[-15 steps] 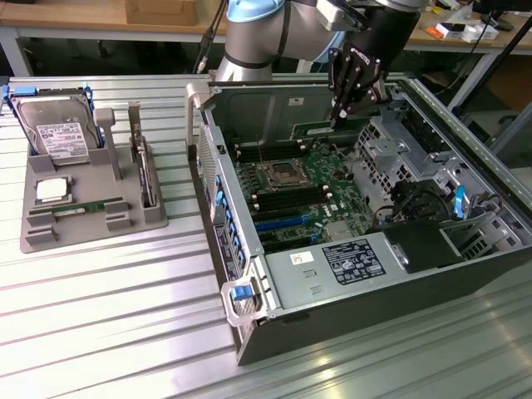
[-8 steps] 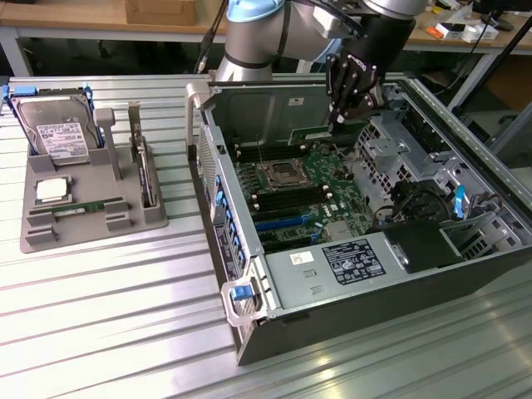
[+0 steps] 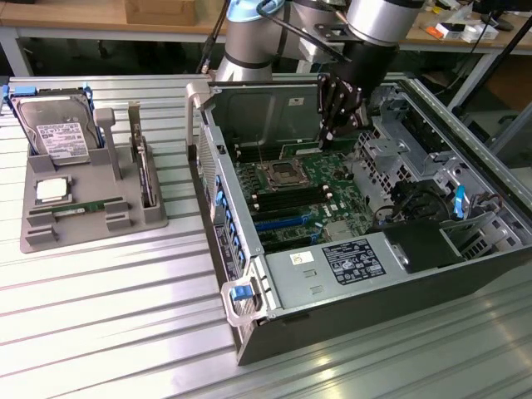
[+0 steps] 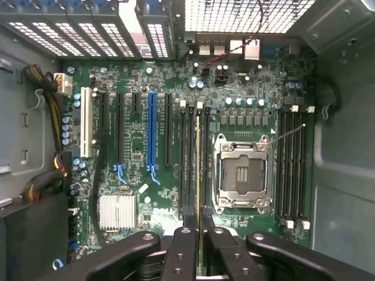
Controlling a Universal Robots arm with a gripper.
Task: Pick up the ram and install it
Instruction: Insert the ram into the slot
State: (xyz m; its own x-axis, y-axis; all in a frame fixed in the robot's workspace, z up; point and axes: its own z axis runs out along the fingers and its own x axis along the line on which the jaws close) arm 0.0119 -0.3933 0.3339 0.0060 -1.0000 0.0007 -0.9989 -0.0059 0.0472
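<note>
While the end effector [image 4: 198, 225] hangs inside the open computer case [image 3: 249, 116], its fingers are clamped on the ram [image 4: 197, 170]. The ram is held edge-on over the black memory slots [image 4: 188, 164] beside the processor socket [image 4: 242, 172]. A second bank of slots [image 4: 293, 164] flanks the socket's other side.

Exterior view: a gray tray [image 3: 154, 218] sits on the surface [image 3: 100, 316] at 9 o'clock of the case. It carries a hard drive [image 3: 58, 133], a silver chip [image 3: 51, 189] and another green stick [image 3: 79, 208].

Open computer case [image 3: 258, 108] beside grey tray [image 3: 91, 179] with hard drive [image 3: 58, 133].
</note>
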